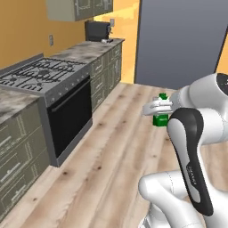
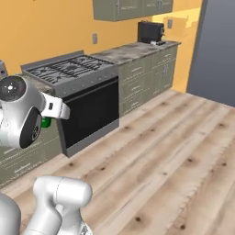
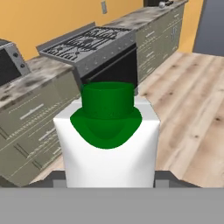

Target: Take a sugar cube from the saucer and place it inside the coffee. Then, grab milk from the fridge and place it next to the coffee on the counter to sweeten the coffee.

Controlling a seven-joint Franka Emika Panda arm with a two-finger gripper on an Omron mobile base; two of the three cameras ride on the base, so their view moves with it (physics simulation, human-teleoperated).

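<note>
Our gripper (image 3: 109,181) is closed on the milk (image 3: 109,140), holding it upright above the wooden floor (image 1: 116,147). The counter (image 1: 89,49) with the stove (image 1: 44,73) runs along the orange wall.

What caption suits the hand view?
Fingers grip the green-capped milk, stove and counter ahead.

A gas stove (image 1: 42,73) with a black oven door (image 1: 70,116) is being shown set between runs of olive-grey cabinets (image 1: 106,75). A black coffee machine (image 1: 97,31) is being seen at the far end, beneath wall cabinets (image 2: 133,8). A light wood floor (image 2: 174,156) is being displayed, backed by an orange wall (image 2: 50,23).
</note>
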